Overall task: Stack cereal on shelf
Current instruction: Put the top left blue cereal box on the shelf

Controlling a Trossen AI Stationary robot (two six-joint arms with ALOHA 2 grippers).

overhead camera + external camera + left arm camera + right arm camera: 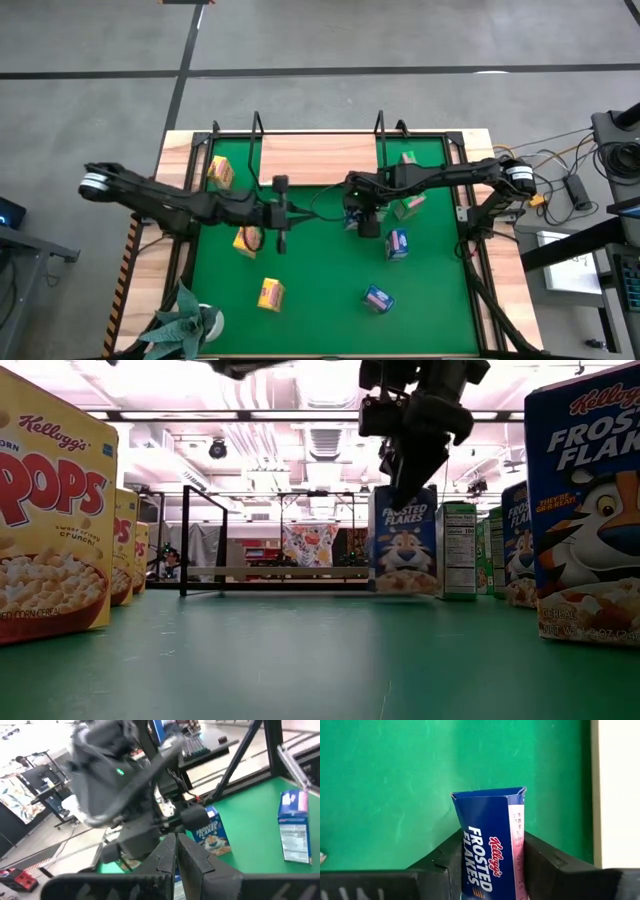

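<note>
Right wrist view, right hand (490, 857) gripping blue cereal box (492, 840)

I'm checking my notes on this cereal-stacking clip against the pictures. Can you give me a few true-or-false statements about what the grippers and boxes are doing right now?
1. The right gripper has its fingers on either side of a blue cereal box. True.
2. The left gripper is holding a yellow box. False: its fingers are shut together with nothing between them.
3. The wooden shelf already has boxes stacked on it. False: no box stands on the board; they are all on the green mat.
4. Yellow boxes lie on the left arm's side of the mat. True.
5. The blue box between the fingers is lying flat. False: in the low view it stands upright.
</note>
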